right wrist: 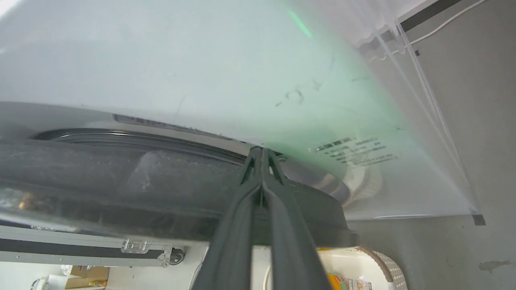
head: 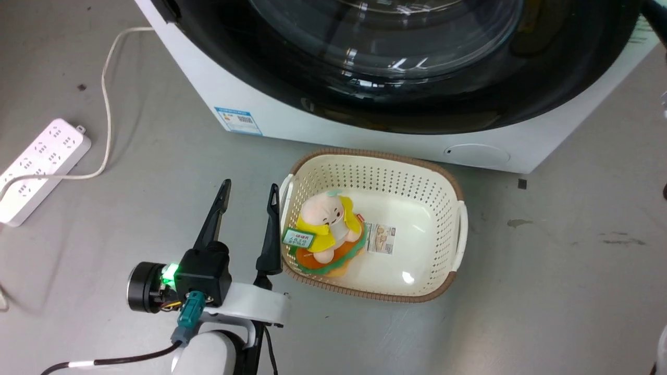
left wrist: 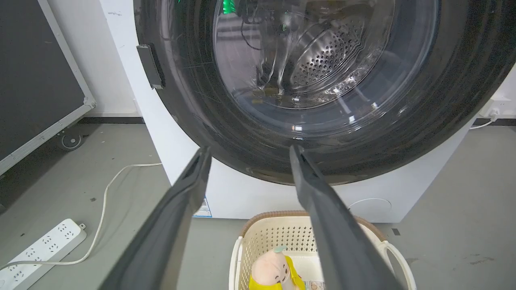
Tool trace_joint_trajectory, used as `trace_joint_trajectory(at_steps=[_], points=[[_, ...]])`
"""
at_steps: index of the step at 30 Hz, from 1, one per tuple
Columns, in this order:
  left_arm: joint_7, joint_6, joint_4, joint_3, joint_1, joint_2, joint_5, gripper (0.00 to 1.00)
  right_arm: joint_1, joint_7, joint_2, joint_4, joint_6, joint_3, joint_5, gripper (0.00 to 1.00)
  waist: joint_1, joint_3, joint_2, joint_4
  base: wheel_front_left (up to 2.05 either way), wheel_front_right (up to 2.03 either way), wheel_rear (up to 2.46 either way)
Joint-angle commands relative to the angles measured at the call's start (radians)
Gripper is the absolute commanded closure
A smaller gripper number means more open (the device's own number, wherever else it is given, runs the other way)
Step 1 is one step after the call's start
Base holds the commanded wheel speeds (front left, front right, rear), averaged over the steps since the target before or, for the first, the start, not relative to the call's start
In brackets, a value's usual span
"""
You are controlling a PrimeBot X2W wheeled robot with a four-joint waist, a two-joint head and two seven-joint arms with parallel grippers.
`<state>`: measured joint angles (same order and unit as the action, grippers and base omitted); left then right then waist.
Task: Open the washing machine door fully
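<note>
The washing machine (head: 292, 114) stands white across the top of the head view, its glossy black washing machine door (head: 469, 104) lying against the front. In the left wrist view the door (left wrist: 193, 100) shows the steel drum through its glass. My left gripper (head: 250, 184) hovers open over the floor beside the basket, its tips (left wrist: 250, 150) aimed at the door's lower rim and apart from it. My right gripper (right wrist: 262, 151) is shut, fingertips pressed into the seam between the door's dark rim (right wrist: 121, 181) and the washer's white front (right wrist: 201, 60).
A cream basket (head: 375, 153) holding a plush toy (head: 325, 229) sits on the floor right before the washer. A white power strip (head: 41, 166) and its cable lie at the left. A black wheeled case (left wrist: 36, 80) stands left of the machine.
</note>
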<state>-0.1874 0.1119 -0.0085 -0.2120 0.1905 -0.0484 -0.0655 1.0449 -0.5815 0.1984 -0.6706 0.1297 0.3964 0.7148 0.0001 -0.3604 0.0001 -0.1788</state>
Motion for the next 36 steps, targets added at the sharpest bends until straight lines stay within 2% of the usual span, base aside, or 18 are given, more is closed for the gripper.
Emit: trace_joint_trajectory(at_steps=[1,10,20,30,36], points=[[-0.014,0.007,-0.003,-0.008,0.018,-0.001,-0.008,0.0,0.055,-0.039,0.014,-0.04,0.001,0.025,0.029,1.0,-0.0001,-0.009,-0.0001,-0.007,0.0,0.0,0.0],[-0.032,0.016,0.003,-0.026,0.032,-0.002,-0.01,0.0,0.125,-0.2,0.028,-0.141,0.001,0.091,0.073,1.0,-0.0001,-0.02,-0.0001,-0.024,0.0,0.0,0.0],[-0.053,0.025,0.019,-0.033,0.026,-0.002,-0.011,0.0,0.076,-0.347,0.02,-0.162,0.001,0.178,0.127,1.0,-0.0001,0.036,-0.0001,-0.035,0.0,0.0,0.0],[-0.074,0.022,0.035,-0.034,0.002,-0.002,-0.008,0.0,-0.034,-0.523,-0.056,-0.106,0.001,0.255,0.163,1.0,-0.0001,0.114,-0.0001,-0.029,0.0,0.0,0.0],[-0.074,0.016,0.049,-0.034,-0.03,-0.002,-0.011,0.0,-0.194,-0.616,-0.118,0.018,0.001,0.263,0.164,1.0,-0.0001,0.186,-0.0001,-0.032,0.0,0.0,0.0]])
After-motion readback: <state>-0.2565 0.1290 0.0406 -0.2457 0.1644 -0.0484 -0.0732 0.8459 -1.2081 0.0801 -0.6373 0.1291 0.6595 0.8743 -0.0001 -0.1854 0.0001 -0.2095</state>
